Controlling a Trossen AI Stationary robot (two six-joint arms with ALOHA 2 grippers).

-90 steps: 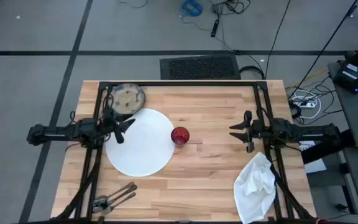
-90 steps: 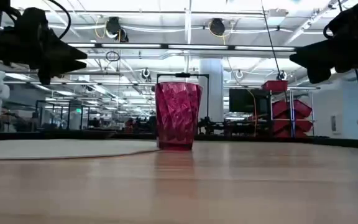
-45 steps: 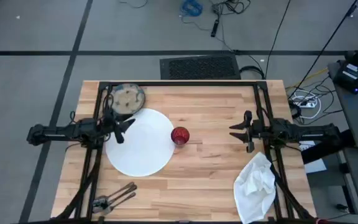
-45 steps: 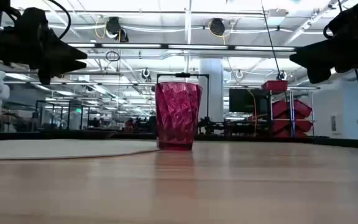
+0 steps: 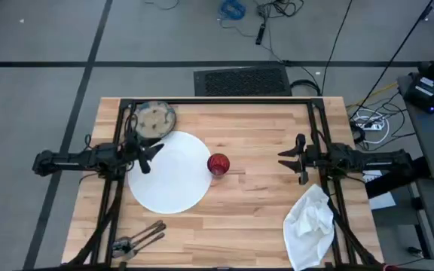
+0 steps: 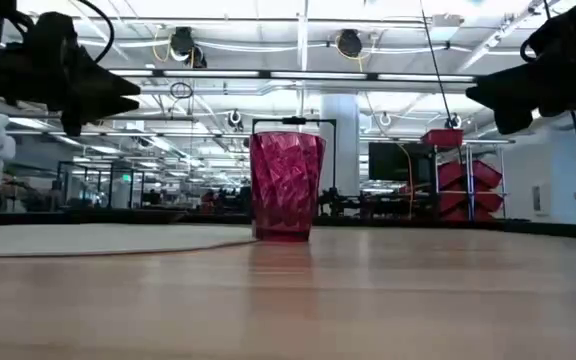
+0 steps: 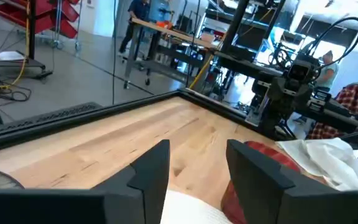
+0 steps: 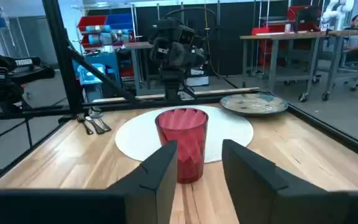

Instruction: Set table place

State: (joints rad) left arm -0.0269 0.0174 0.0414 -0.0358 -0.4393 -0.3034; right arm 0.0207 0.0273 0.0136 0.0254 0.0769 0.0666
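While both tools (image 5: 151, 156) (image 5: 287, 158) hover spread, the red cup (image 5: 218, 164) touches the placemat (image 5: 170, 172).

Bright, even indoor light from overhead ceiling fixtures

In the low view both dark grippers show as backlit silhouettes above the translucent red faceted cup (image 6: 286, 188); the near light wooden tabletop (image 6: 368, 300) is soft, out of focus. Shadows under the grippers are faint.

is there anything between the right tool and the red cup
Nothing visible. The right tool hangs open at the table's right side, facing the red cup, with only bare wood between them. The white placemat lies beyond the cup, and the napkin lies off to the side.
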